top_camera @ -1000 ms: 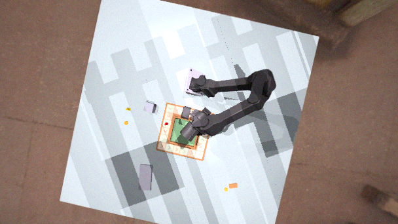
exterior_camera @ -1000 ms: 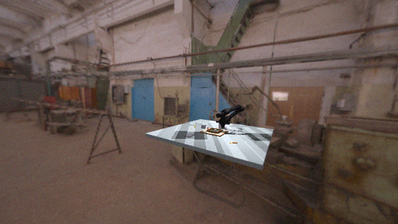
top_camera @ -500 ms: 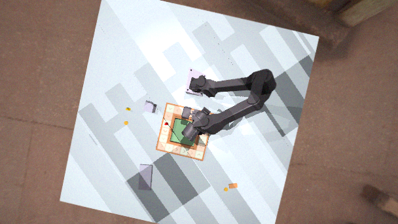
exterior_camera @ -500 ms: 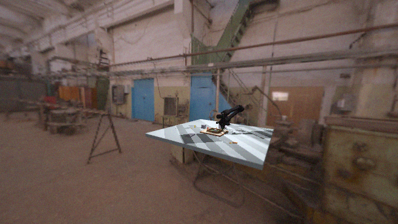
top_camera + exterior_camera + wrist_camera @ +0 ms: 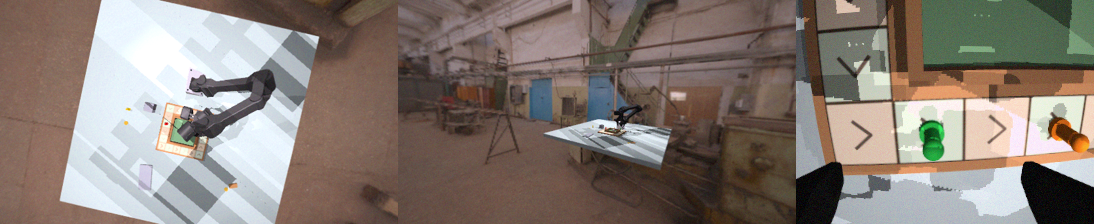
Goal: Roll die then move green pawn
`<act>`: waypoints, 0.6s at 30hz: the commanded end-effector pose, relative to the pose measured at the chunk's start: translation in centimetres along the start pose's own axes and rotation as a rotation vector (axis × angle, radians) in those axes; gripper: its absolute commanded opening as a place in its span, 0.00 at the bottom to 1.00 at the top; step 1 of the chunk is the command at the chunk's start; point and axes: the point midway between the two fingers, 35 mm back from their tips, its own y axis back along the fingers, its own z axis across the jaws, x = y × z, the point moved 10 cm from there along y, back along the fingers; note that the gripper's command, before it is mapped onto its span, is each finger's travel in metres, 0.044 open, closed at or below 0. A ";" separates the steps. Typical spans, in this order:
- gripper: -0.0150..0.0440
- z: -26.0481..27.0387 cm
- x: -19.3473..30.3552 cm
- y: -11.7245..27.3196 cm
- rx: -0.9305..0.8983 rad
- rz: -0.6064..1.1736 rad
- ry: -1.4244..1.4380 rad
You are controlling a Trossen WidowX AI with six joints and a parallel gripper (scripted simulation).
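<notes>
The green pawn point(image 5: 933, 147) stands upright on the second square from the corner along the board's near row in the wrist view. My gripper point(image 5: 933, 172) is open, with its fingers wide apart on either side of the pawn and touching nothing that I can see. An orange pawn point(image 5: 1069, 134) stands two squares further along the arrows. A red pawn point(image 5: 166, 124) is on the board's left column in the top view. The tray point(image 5: 178, 126) point(image 5: 981, 37) is the green-floored well in the board point(image 5: 161, 150) point(image 5: 866, 169). The die does not show; the arm covers part of the tray.
Left of the board in the top view are a grey box point(image 5: 150, 107), a small yellow piece point(image 5: 128, 109) and an orange disc point(image 5: 126, 123). A lilac block point(image 5: 145, 177) lies below left. An orange block point(image 5: 233, 185) and another small orange piece point(image 5: 226, 189) lie below right.
</notes>
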 end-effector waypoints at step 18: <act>1.00 -6.2 -1.1 8.2 0.007 -0.001 0.045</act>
